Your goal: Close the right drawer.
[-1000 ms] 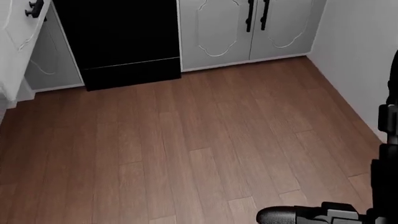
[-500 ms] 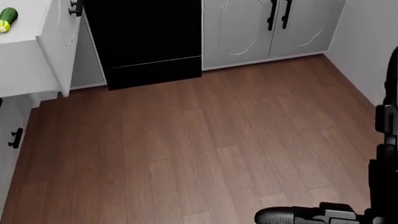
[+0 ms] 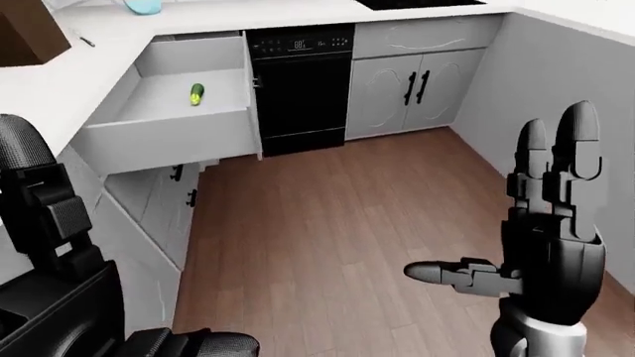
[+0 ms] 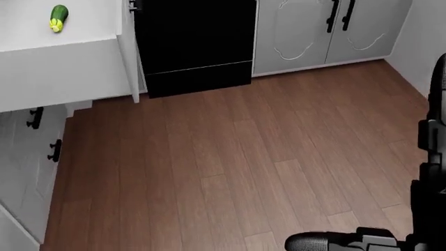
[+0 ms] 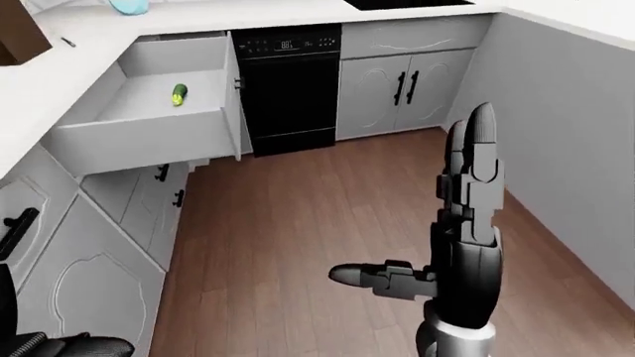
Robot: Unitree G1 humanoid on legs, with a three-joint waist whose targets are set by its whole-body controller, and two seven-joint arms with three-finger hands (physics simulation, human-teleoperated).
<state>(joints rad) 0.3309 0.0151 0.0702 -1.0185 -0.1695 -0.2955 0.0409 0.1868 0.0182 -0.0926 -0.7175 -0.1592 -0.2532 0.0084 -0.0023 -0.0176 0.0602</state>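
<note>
Drawer (image 3: 164, 141) stands pulled well out from the white cabinet run at about ten o'clock in the left-eye view, its flat white face turned toward the wooden floor (image 3: 327, 223). Inside it, on the pale bottom, lies a small green cucumber (image 3: 197, 93) with a yellow tip, well apart from the drawer's walls. At three o'clock from the drawer's right side stands a black oven (image 3: 300, 89) with a lit display strip, and at three o'clock from there are two grey cabinet doors (image 3: 412, 89) with black upright handles. Below the open drawer, lower cabinet fronts carry small black handles (image 3: 176, 174).

The right hand (image 3: 541, 245) rises at about four o'clock in the left-eye view, fingers (image 3: 578, 141) straight and pointing up, thumb stuck out sideways toward nine o'clock; it is spread wide and grips nothing, and it is well apart from the drawer. The left hand (image 3: 45, 223) shows only as a dark jointed mass at eight o'clock, close to the camera; whether its fingers are spread or curled cannot be told, and no object shows in it.

In the head view the drawer front (image 4: 63, 73) fills the ten o'clock corner, with the cucumber just above it.
</note>
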